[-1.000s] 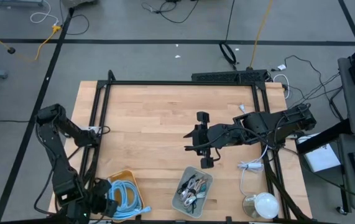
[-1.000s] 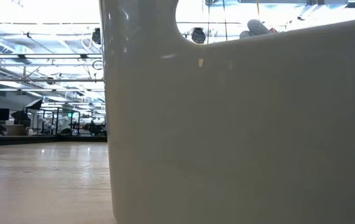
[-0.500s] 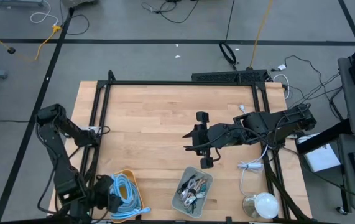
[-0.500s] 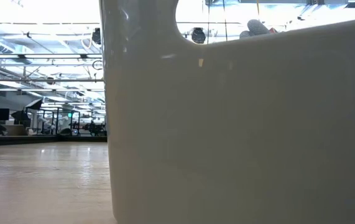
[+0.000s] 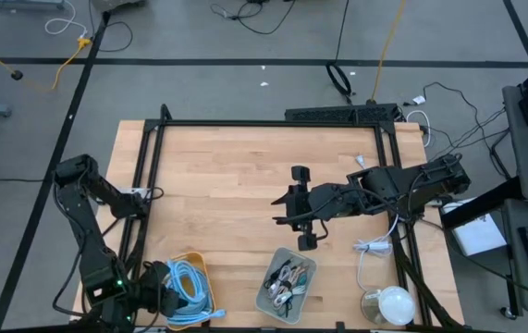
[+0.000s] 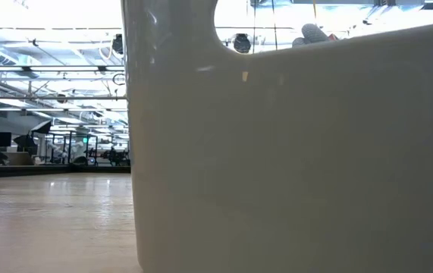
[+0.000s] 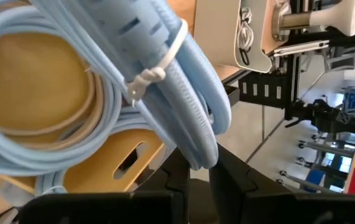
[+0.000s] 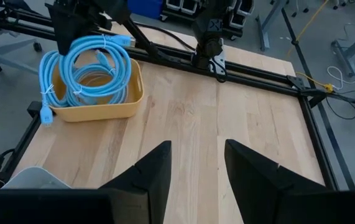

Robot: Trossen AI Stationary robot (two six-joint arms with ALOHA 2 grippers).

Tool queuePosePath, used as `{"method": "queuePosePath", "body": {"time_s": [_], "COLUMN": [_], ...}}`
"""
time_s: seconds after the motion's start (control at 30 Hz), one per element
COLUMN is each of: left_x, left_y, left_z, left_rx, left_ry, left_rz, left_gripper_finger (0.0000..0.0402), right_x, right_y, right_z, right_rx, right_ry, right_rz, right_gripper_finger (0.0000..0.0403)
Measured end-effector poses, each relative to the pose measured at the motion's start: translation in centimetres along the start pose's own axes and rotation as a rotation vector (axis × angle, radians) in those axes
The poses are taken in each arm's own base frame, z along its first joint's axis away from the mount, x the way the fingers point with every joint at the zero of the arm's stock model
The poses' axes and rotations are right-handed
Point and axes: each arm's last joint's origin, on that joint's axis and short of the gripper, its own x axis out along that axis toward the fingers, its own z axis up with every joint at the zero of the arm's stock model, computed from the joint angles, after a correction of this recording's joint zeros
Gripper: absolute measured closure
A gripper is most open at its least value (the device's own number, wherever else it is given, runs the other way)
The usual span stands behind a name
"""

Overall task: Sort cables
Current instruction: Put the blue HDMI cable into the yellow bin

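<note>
The left gripper (image 5: 157, 294) has its jaws clamped on a light-blue cable (image 7: 183, 124) right over the yellow bin (image 5: 192, 265), where more blue loops (image 8: 90, 71) lie. This looks like the drop-off step: next, let go and lift clear. The right gripper (image 5: 299, 205) hovers mid-worktop, jaws apart.

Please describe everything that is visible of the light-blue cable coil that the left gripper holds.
The light-blue coiled cable is a bundle of several smooth, rubbery-looking loops, bound by a white plastic zip tie. The left gripper is shut on its lower loops, holding it over the yellow plastic bin at the table's front left. More light-blue loops lie in that bin below and beside it. Its plug ends stick out over the bin's edges.
</note>
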Motion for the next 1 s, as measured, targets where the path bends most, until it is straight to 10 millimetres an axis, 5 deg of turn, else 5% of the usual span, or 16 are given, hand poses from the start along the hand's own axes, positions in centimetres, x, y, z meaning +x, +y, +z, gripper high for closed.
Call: {"method": "queuePosePath", "body": {"time_s": [0.63,1.0], "left_x": [-0.22,-0.27], "left_y": [0.56,0.97], "left_z": [-0.68,-0.64], "left_rx": [-0.032,-0.061], "left_ry": [0.180,0.214], "left_rz": [0.159,0.243], "left_gripper_finger": [0.0319,0.0190], "right_x": [0.00,0.00], "right_y": [0.00,0.00], "right_z": [0.02,0.02], "right_rx": [-0.006,0.003], "right_ry": [-0.002,-0.002], "right_rz": [0.000,0.001], "right_gripper_finger": [0.0261,0.0261]}}
